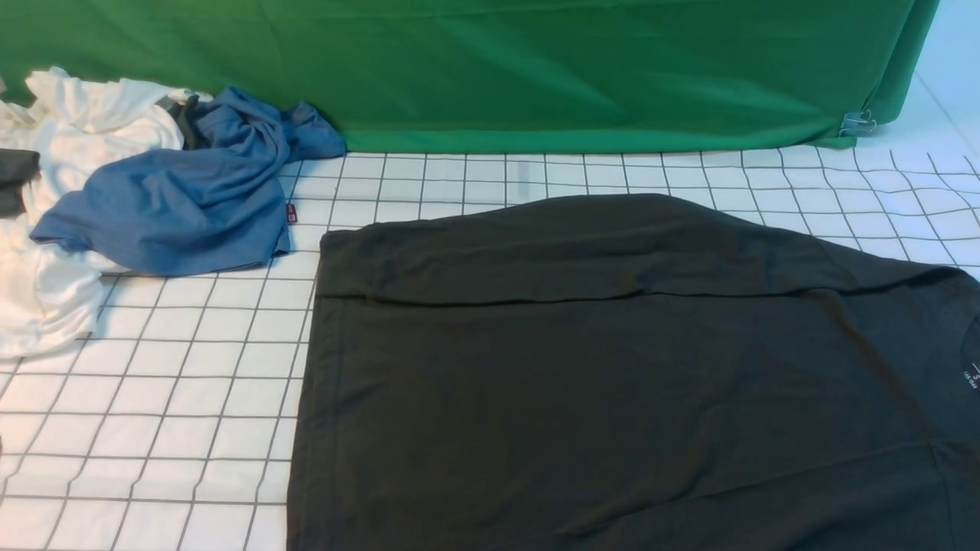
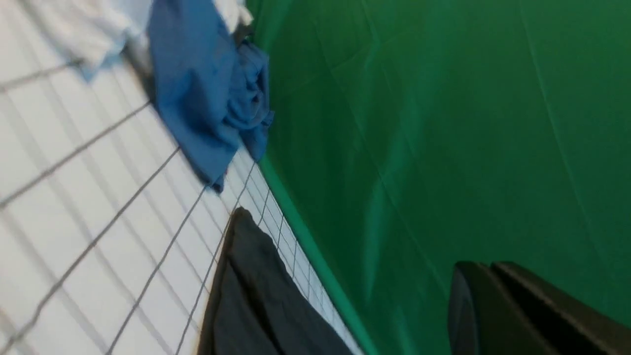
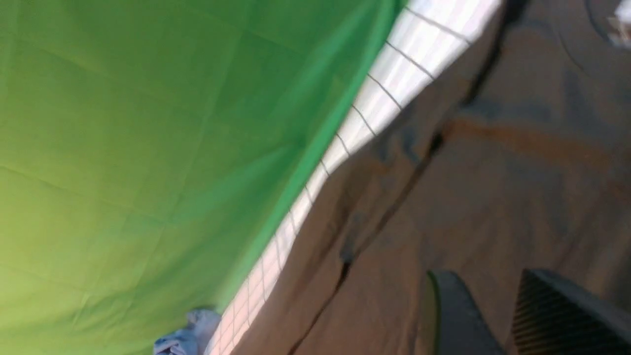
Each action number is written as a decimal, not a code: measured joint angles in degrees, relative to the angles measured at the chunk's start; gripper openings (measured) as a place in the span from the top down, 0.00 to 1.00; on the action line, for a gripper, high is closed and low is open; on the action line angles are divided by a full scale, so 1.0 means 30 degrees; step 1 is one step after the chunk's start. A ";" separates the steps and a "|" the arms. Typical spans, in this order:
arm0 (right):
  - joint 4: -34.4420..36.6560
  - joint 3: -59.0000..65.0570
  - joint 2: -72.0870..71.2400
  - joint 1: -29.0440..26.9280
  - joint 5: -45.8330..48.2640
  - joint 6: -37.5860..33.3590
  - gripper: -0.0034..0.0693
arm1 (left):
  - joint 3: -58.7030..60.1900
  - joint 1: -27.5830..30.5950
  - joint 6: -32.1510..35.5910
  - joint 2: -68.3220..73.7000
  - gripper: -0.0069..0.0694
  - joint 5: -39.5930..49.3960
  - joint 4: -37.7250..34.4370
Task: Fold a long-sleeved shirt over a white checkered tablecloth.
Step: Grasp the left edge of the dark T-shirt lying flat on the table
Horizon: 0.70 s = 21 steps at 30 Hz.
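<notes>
The long-sleeved shirt point(image 1: 612, 367), dark charcoal, lies flat on the white checkered tablecloth point(image 1: 153, 383) from the centre to the right edge of the front view. Its far sleeve is laid lengthwise over the body. White neck print point(image 1: 971, 376) shows at the right edge. Neither gripper appears in the front view. My left gripper point(image 2: 488, 267) is shut and empty, raised in front of the green backdrop, with the shirt's corner point(image 2: 256, 296) off to one side. Over the shirt point(image 3: 493, 172) hangs my right gripper point(image 3: 485, 282), open, with only fabric showing through the gap.
A crumpled blue shirt point(image 1: 184, 199) and a white garment point(image 1: 69, 145) are piled at the far left of the cloth. The green backdrop point(image 1: 536, 69) hangs along the far edge, held by a metal clip point(image 1: 857, 122) at the right.
</notes>
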 joint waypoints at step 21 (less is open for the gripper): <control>0.0000 -1.7835 1.6245 0.2705 1.4102 -2.1589 0.94 | -1.9653 -0.5031 1.4260 1.8539 0.95 2.0631 0.8773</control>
